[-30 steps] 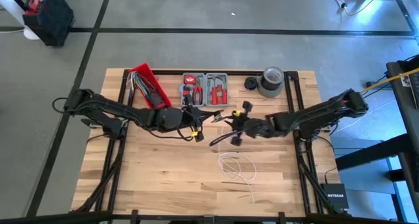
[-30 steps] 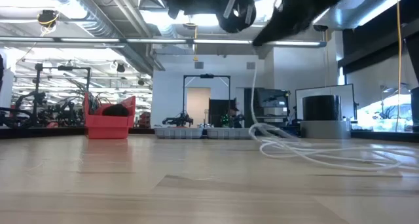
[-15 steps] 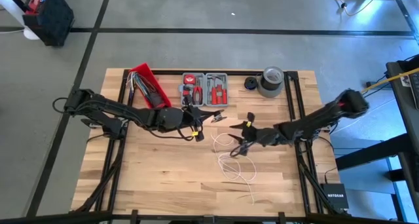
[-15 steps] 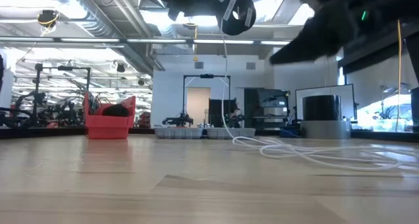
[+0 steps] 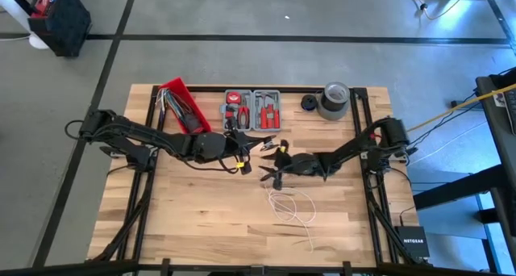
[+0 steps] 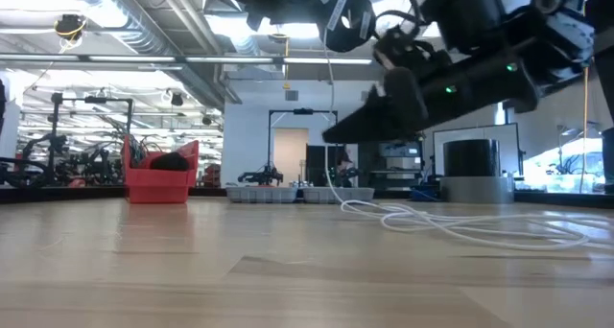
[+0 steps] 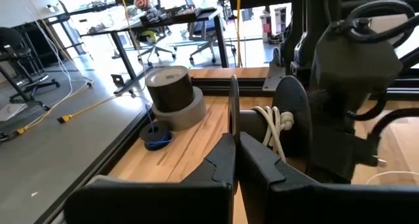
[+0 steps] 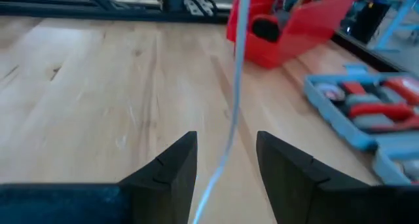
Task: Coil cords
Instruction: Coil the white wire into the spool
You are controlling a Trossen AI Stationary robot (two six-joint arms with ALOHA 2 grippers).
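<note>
The long white cord (image 5: 290,203) lies in loose loops on the table's middle. One stretch (image 6: 329,127) rises to a black reel (image 6: 347,19), where a few turns (image 7: 272,126) are wound on the hub. My left gripper (image 5: 264,143) is shut on that reel above the table. My right gripper (image 5: 270,175) is open just near of it. The white cord (image 8: 234,99) runs between its two fingers (image 8: 163,175); whether it touches them I cannot tell. The black cord does not show. My left gripper pinches a thin black plate of the reel (image 7: 234,106), seen edge-on, between its two fingers. The fingers come level, pointing toward the table's right. The reel is lifted clear of the table, and the white cord hangs slack from it.
A red bin (image 5: 181,105), a grey tool case (image 5: 251,108), a small black part (image 5: 310,102) and a grey tape roll (image 5: 334,100) stand along the far edge. Bare wood lies at the near left (image 5: 185,219).
My right gripper has gone toward the table's left and come lower, ending close by the reel. The white cord's rising stretch, which hung farther right, now runs up to the reel. My left gripper has kept still.
</note>
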